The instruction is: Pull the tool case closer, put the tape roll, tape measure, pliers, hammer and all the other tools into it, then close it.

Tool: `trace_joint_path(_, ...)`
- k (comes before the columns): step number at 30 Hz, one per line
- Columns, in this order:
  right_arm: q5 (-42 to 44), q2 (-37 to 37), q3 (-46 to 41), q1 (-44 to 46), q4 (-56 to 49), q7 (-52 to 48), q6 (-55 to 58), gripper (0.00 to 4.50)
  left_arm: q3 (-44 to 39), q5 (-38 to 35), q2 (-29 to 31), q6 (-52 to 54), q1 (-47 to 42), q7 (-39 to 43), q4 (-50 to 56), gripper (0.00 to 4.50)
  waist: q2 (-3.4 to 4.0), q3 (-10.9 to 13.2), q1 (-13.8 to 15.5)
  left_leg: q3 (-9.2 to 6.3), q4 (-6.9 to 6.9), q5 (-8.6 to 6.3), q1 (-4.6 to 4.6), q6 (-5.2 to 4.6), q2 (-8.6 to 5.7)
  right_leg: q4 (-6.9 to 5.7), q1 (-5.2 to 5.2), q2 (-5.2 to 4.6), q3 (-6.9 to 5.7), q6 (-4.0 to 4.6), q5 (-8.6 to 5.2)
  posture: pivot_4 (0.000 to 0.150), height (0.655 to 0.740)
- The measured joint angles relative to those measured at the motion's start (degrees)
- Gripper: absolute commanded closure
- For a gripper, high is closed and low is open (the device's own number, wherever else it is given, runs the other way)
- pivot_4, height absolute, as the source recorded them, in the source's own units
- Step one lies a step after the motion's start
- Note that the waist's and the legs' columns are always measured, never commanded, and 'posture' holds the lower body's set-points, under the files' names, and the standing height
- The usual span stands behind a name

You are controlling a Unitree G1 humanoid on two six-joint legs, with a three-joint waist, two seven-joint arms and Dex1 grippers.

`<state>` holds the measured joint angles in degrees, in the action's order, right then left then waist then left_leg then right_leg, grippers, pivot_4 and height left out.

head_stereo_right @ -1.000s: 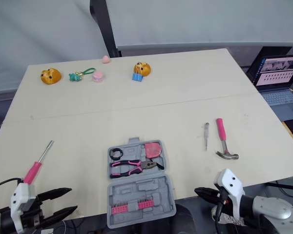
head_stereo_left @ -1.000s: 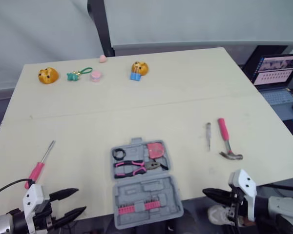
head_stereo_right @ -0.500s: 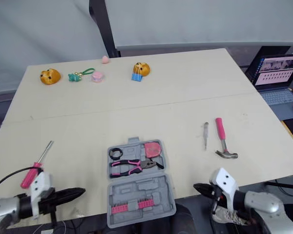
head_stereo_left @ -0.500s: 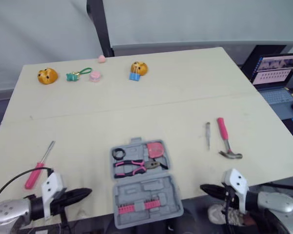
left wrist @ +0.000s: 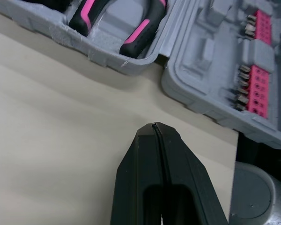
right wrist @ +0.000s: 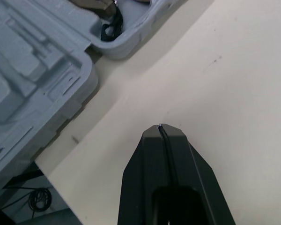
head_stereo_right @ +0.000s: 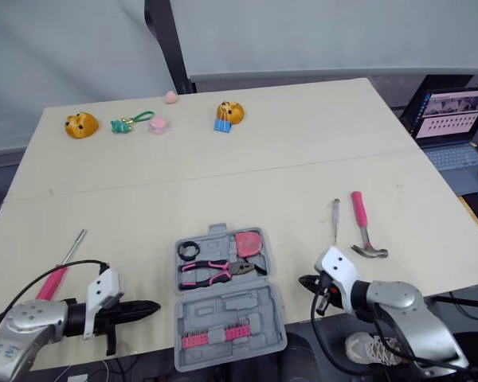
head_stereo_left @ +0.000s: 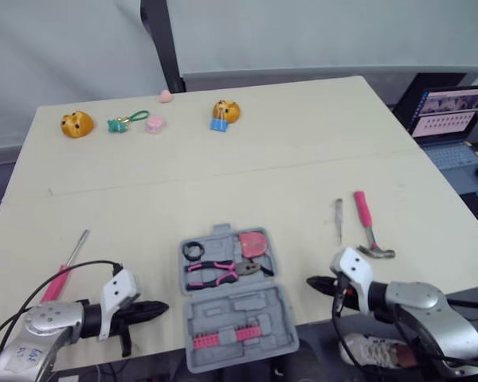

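Left eye view gives you the open grey plastic tool case [head_stereo_left: 237,306] lying flat at the near edge of the pale worktop [head_stereo_left: 223,175], between the two arms. In its far half you can see the small black tape roll [head_stereo_left: 193,251], the pink tape measure [head_stereo_left: 253,243] beside it, and the pink-and-black-handled pliers [head_stereo_left: 215,272] just in front of them. The near half carries a strip of pink bit holders [head_stereo_left: 223,339]. Your left hand [head_stereo_left: 161,307] is low over the worktop just to the left of the case, its two black fingers pressed together and empty, tips aimed at the case but apart from it. Your right hand [head_stereo_left: 312,282] is near the case's right side, fingers likewise pressed together and holding nothing. Out on the worktop lie the pink-handled hammer [head_stereo_left: 370,227], beyond the right hand, a slim grey metal tool [head_stereo_left: 339,219] just beside it on its left, and a pink-handled screwdriver [head_stereo_left: 64,270] well to the left of the case.
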<state>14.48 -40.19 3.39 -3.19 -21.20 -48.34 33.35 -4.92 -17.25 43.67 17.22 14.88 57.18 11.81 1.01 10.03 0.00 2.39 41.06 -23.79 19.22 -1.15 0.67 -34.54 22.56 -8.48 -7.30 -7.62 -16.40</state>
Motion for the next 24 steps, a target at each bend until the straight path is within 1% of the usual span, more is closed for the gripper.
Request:
trace_joint_path(5,0.3,1.1,3.3,4.6,-1.7,0.7,5.1,4.50,3.2,1.8,-1.3,-1.2,-2.1,-0.9,-1.4,4.49,0.00,0.0,0.0,0.00,0.00,0.00,0.02,0.00,0.01,0.00,0.02,0.01,-0.03,-0.01,0.00,0.150,0.7155)
trace_joint_path(13,0.4,2.6,6.9,8.7,-3.5,1.9,11.1,4.50,5.3,2.9,-3.2,-2.7,-3.7,-2.2,-2.6,4.49,0.01,0.0,0.0,0.00,0.01,0.00,0.02,0.00,0.00,-0.01,0.01,0.01,-0.03,-0.01,0.01,0.150,0.7155)
trace_joint_path(24,0.8,3.1,10.0,9.5,-4.0,2.5,13.2,4.50,7.6,4.4,-5.1,-3.2,-7.0,-4.1,-3.2,4.49,0.02,0.0,0.0,-0.01,0.06,0.01,0.02,0.00,-0.03,-0.05,0.01,-0.01,-0.03,-0.04,0.02,0.150,0.7155)
